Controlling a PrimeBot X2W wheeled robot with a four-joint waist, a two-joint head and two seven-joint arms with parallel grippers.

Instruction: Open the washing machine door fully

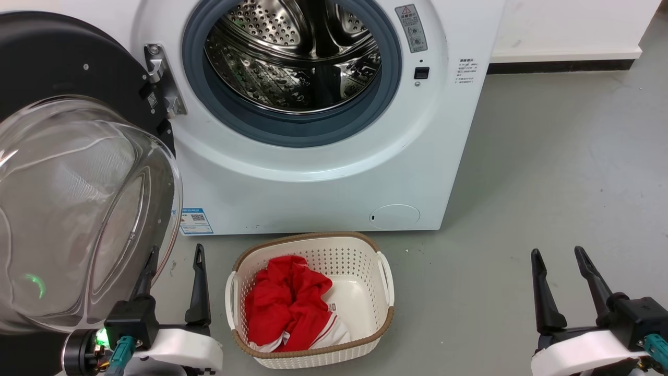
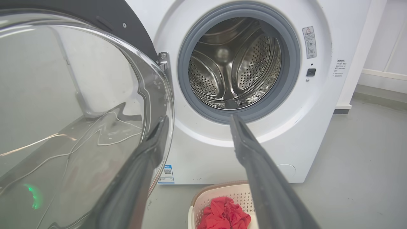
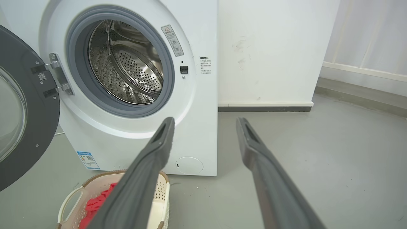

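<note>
White washing machine point(image 1: 323, 177): one, 12 o'clock
Washing machine door point(image 1: 52, 57): one, swung wide, 9 o'clock
Basket point(image 1: 313, 360): one, 6 o'clock
Left gripper point(image 1: 176, 249): released, empty
Right gripper point(image 1: 557, 252): released, empty

Floor point(image 1: 553, 156) smooth grey, matte, faint scuffs. White wall point(image 3: 267, 47) behind, few marks, 1 dark skirting strip point(image 3: 264, 109) at its foot. Pale panelled wall point(image 3: 365, 31) further right. Even, soft light.

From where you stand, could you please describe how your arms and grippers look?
Both the left gripper and the right gripper have two long, dark grey fingers tapering to narrow tips, set in black blocks on a rounded white housing. A teal connector plugs in at each wrist, and a green light glows on the left one.
</note>
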